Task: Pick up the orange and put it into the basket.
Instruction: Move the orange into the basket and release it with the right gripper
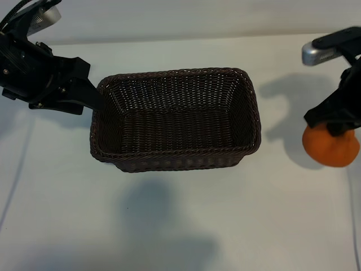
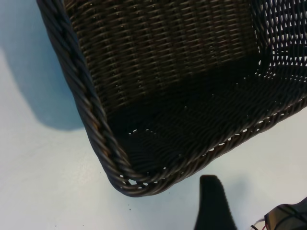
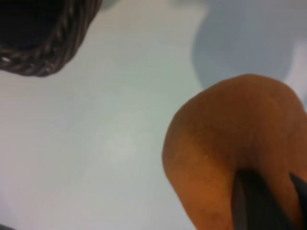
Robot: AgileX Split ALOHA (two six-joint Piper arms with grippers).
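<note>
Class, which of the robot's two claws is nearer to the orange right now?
The right claw: it grips the orange from above. The left claw sits far off, at the opposite end of the basket.

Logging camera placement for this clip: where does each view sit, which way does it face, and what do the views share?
Exterior: high above the table, facing down on basket; left pincer beside its end, right pincer gripping the orange.
Left wrist: looks down into a corner of the basket; one finger shows.
Right wrist: looks down past orange; finger on it.
Shared: all three views show the basket.
</note>
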